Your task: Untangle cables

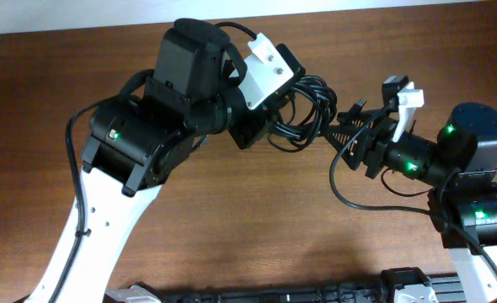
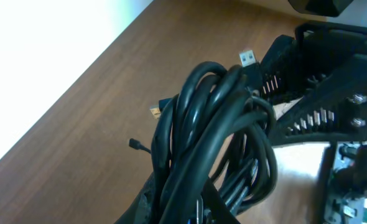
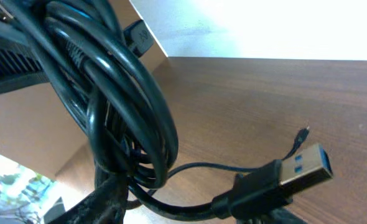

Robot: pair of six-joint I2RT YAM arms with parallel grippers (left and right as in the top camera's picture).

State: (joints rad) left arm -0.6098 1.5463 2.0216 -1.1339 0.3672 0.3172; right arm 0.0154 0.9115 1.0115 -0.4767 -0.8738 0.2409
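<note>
The cables (image 1: 306,108) are a looped black bundle hanging above the table's middle. My left gripper (image 1: 272,126) is shut on the bundle's left side. In the left wrist view the cables (image 2: 214,130) rise from the gripper (image 2: 193,214) and a silver USB plug (image 2: 249,59) sticks out at the top. My right gripper (image 1: 351,133) is at the bundle's right end, open. In the right wrist view the cables (image 3: 109,93) hang at the left. One cord with a blue-tongued USB plug (image 3: 298,169) crosses the gap of the right gripper (image 3: 190,216), the plug above its right finger.
The brown wooden table (image 1: 232,219) ends at a white far edge (image 1: 63,17). The right arm's own thicker black wire (image 1: 358,198) loops below its wrist. Dark equipment (image 1: 316,293) lies along the near edge. A small gold-tipped plug (image 2: 154,112) hangs beside the bundle.
</note>
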